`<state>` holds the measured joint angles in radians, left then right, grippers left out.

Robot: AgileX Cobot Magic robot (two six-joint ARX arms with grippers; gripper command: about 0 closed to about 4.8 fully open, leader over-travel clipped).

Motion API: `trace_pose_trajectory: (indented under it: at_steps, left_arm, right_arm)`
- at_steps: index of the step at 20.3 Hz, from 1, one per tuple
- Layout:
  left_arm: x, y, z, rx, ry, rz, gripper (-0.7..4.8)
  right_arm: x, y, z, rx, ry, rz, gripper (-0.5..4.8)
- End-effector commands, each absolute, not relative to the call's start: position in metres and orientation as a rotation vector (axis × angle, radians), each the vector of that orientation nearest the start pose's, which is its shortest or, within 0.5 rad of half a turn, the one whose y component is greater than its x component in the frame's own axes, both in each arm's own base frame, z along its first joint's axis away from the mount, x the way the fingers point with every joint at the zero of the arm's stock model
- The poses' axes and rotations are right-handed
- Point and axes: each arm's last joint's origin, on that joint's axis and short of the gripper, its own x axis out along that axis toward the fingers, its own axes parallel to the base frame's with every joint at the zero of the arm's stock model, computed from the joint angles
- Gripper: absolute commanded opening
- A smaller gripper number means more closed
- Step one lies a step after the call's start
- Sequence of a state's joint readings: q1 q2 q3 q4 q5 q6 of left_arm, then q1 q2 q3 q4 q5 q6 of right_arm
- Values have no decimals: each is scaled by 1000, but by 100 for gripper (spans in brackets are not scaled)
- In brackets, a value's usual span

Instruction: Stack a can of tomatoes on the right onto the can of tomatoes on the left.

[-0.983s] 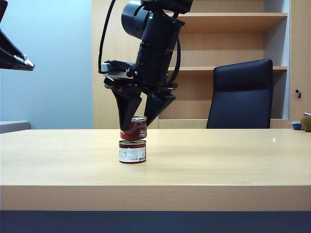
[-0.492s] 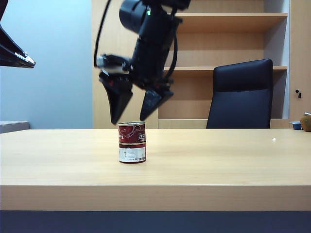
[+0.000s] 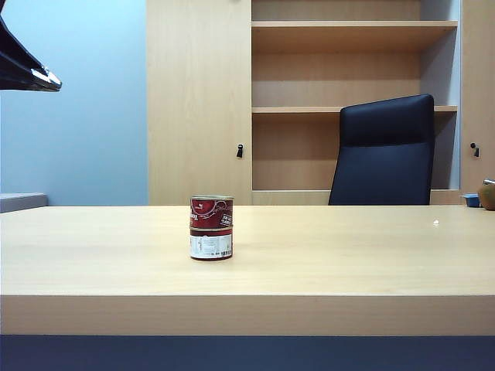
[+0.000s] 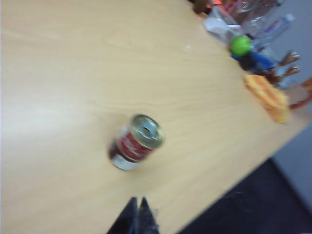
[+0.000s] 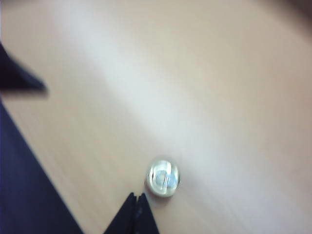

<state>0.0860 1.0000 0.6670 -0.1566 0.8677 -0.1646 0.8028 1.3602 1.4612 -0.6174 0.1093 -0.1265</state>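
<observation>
The two cans of tomatoes stand stacked near the middle of the bench [image 3: 348, 255]: the upper can [image 3: 211, 212] with the red label sits squarely on the lower can [image 3: 210, 244] with the pale label, both upright, rims aligned.

The right pincer [image 5: 136, 197] is out of the exterior view; its own wrist camera shows the two dark fingertips pressed together with nothing between them, high above the bench and looking nearly straight down on the silvery lid of the stack (the picture is blurred). It touches neither can.

The left pincer [image 4: 137, 204] also has its tips pressed together and holds nothing. It hangs over the bench well apart from the stack, which its camera sees at a slant, the pull-tab lid [image 4: 146, 130] uppermost. In the exterior view only a dark part of the left arm [image 3: 27, 71] shows, at the upper left corner.

A black chair [image 3: 383, 151] stands behind the bench before wooden shelves [image 3: 352, 66]
</observation>
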Motion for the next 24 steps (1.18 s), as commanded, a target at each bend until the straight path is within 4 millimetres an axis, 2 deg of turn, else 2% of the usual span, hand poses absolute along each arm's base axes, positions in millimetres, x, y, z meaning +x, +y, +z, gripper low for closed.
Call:
trace_pose_trajectory:
  at_steps: [1, 2, 3, 4, 8, 12, 15, 17, 21, 24]
  left_arm:
    - [196, -4, 271, -188, 425, -678, -1]
    - [188, -3, 275, -104, 398, -640, -1]
    - [183, -3, 277, -56, 385, -613, -1]
    - [176, -4, 281, -7, 364, -577, -1]
    - [146, -4, 300, 61, 261, -481, -1]
    - [108, -4, 317, 124, 103, -340, -1]
    - [86, -3, 320, 117, -3, -261, -1]
    - [74, -2, 315, 74, -39, -172, -1]
    - [60, -1, 297, 31, -96, -100, -1]
    - [55, 0, 273, -35, -118, -62, -1]
  right_arm:
    - [165, 163, 391, -200, 219, 645, -9]
    - [146, 143, 379, -157, 136, 641, -9]
    - [137, 134, 373, -137, 97, 635, -9]
    - [121, 117, 361, -95, 19, 606, -9]
    - [88, 78, 329, -16, -95, 484, -9]
    - [63, 51, 311, 59, -183, 453, -9]
    - [53, 40, 297, 88, -229, 454, -8]
    - [49, 37, 286, 88, -235, 477, 39]
    - [45, 37, 269, 39, -170, 555, 45]
    - [45, 37, 263, 7, -116, 567, 45]
